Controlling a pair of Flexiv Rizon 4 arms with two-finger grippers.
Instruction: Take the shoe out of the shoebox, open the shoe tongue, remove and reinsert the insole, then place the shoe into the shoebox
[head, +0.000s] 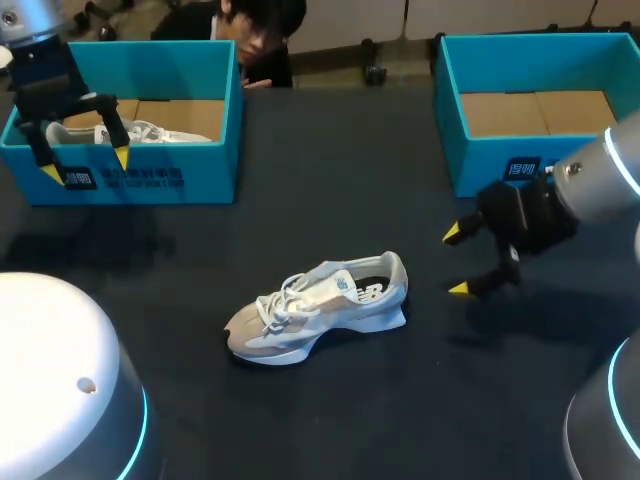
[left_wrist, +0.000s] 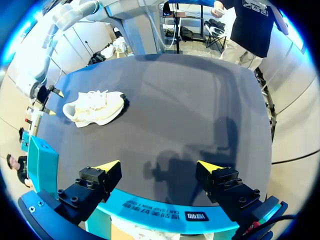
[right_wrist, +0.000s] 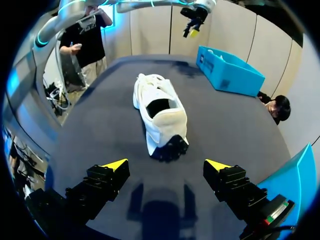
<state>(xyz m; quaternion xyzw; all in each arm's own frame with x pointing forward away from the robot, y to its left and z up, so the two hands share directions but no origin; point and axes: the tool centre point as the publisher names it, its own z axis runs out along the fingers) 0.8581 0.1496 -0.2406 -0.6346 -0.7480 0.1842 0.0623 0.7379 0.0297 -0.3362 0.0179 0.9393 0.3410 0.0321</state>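
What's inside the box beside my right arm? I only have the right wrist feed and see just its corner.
Observer: Head view shows the right shoebox holds nothing, only its brown cardboard floor.
Operator: And the far box?
Observer: The left shoebox has a second white shoe lying in it.
Operator: Where exactly is the other arm?
Observer: The left gripper hangs over that box's front wall, fingers open and holding nothing, per the left wrist view.
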